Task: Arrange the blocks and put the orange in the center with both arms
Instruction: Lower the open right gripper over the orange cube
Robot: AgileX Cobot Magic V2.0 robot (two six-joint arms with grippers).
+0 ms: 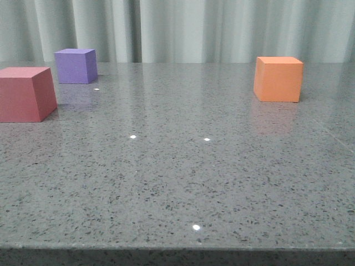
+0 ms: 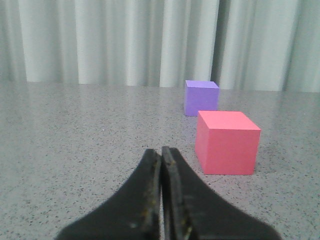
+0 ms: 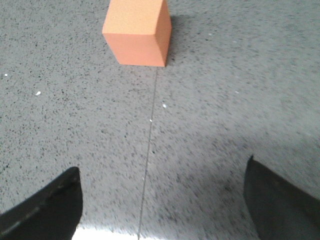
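Red-pink cube [image 1: 25, 93] sits far left on the worktop [image 1: 183, 183], partly cut by the frame edge. Looks like matte foam: probably light, slightly squashy, grippy rather than slick, not fragile. Best taken across two opposite flat side faces, mid-height, fingers square to the faces so it doesn't twist. Plain, no marks, sharp edges.

Purple cube [image 1: 76, 65] stands just behind and a bit right of the red-pink one, apart from it, near the curtain [image 1: 183, 27]. Same judgement: light foam, same side-face pinch. Plain matte purple.

Left gripper [image 2: 162, 152] has its black tapered fingers pressed together, nothing between them. In its wrist view the red-pink cube [image 2: 226, 142] is near the tips and off to one side, the purple one [image 2: 201, 97] further beyond.

Centre of the worktop between the cubes carries only glare spots.

Orange cube [image 1: 278, 78] stands well right, upright, well apart from the other two. Solid matte orange, unmarked, crisp corners, similar size. Likely light and a little compressible; a gentle squeeze across opposite sides should do, and too much force may dent it.

Right gripper [image 3: 162, 197] has fingers spread wide, empty, held above the worktop with the orange cube [image 3: 137, 32] ahead of it, roughly in line with the gap. A thin seam line [image 3: 148, 150] runs from the cube toward the fingers.
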